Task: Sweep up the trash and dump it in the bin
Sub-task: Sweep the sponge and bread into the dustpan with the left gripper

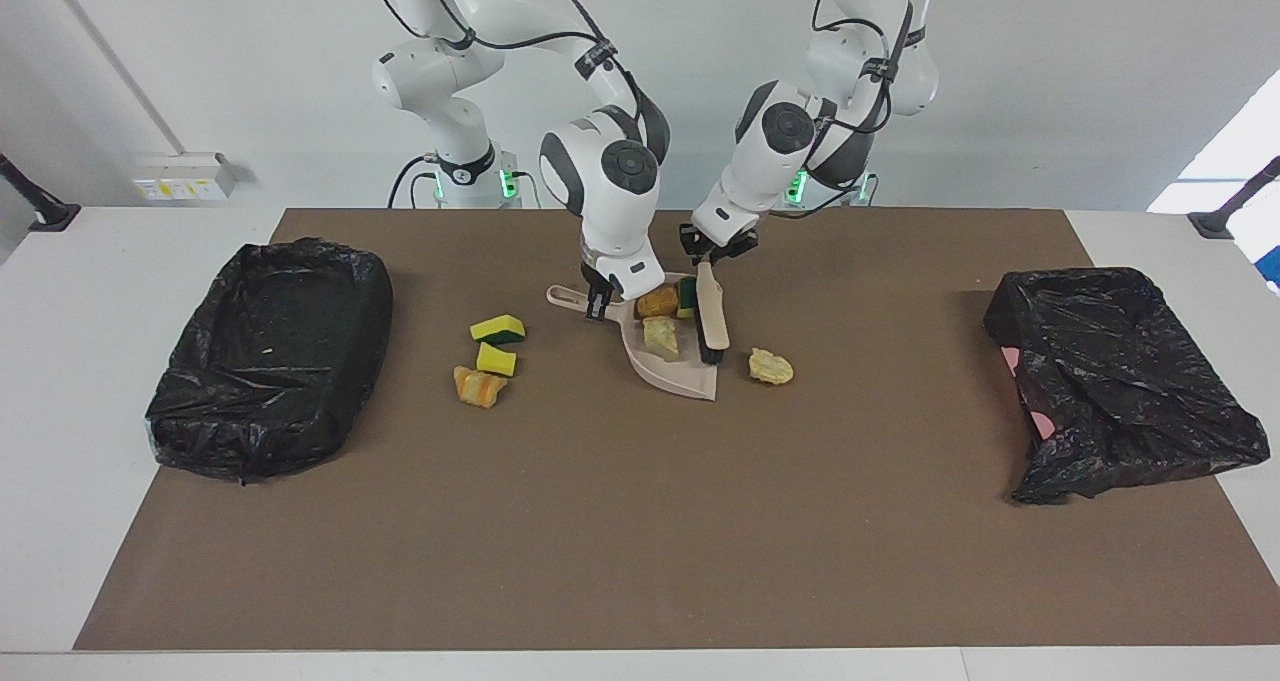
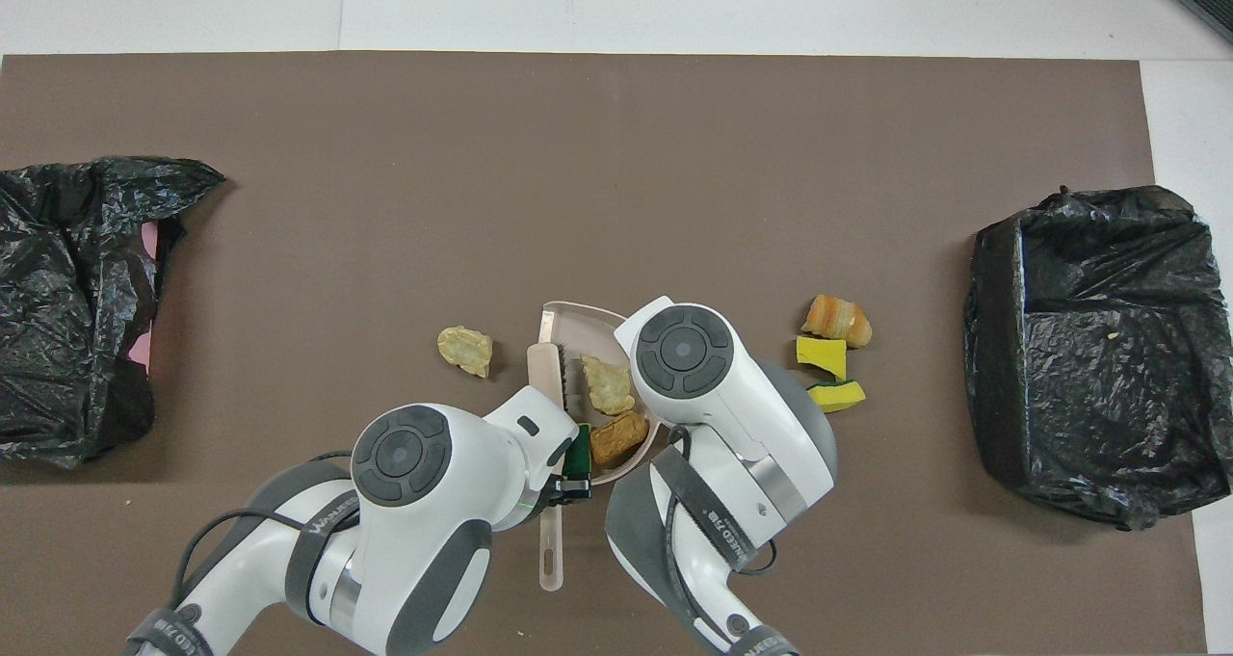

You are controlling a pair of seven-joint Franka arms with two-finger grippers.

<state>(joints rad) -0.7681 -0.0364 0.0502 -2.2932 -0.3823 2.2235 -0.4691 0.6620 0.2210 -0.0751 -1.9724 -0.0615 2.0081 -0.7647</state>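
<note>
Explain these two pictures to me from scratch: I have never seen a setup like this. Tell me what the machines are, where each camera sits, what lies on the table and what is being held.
These are two white robot arms at a table covered by a brown mat. One picture faces them from across the table; the other looks down from above their own end.

The right gripper is shut on the handle of a beige dustpan. The left gripper is shut on a brush, whose bristles rest in the pan.

The trash is sponge pieces and food scraps: three in the pan, one cream chunk beside it, three in a cluster toward the right arm's end. A black-lined bin stands at each end.
</note>
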